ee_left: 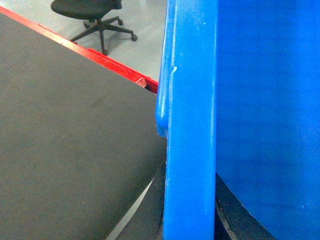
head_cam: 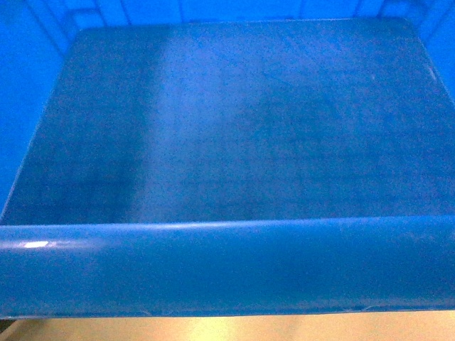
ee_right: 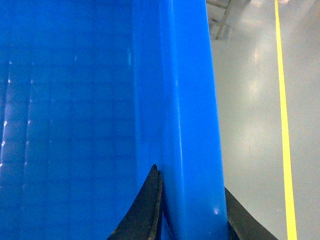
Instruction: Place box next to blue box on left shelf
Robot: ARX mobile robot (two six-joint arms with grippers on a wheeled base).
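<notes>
The box (head_cam: 227, 142) fills the head view: a bright-blue crate with a smooth empty floor and its thick near rim (head_cam: 227, 266) across the bottom. In the left wrist view my left gripper (ee_left: 190, 212) is shut on the box's rim (ee_left: 192, 125), with dark fingers (ee_left: 225, 217) on either side. My right gripper (ee_right: 192, 215) is shut on the opposite rim (ee_right: 190, 100), one black finger (ee_right: 145, 210) inside the wall and the other outside. Neither gripper shows in the head view. The left shelf and the other blue box are out of view.
A dark grey flat surface (ee_left: 65, 140) lies left of the box, edged by a red metal frame (ee_left: 115, 67). A black office chair (ee_left: 95, 12) stands on the grey floor beyond. On the right, grey floor carries a yellow line (ee_right: 283, 110).
</notes>
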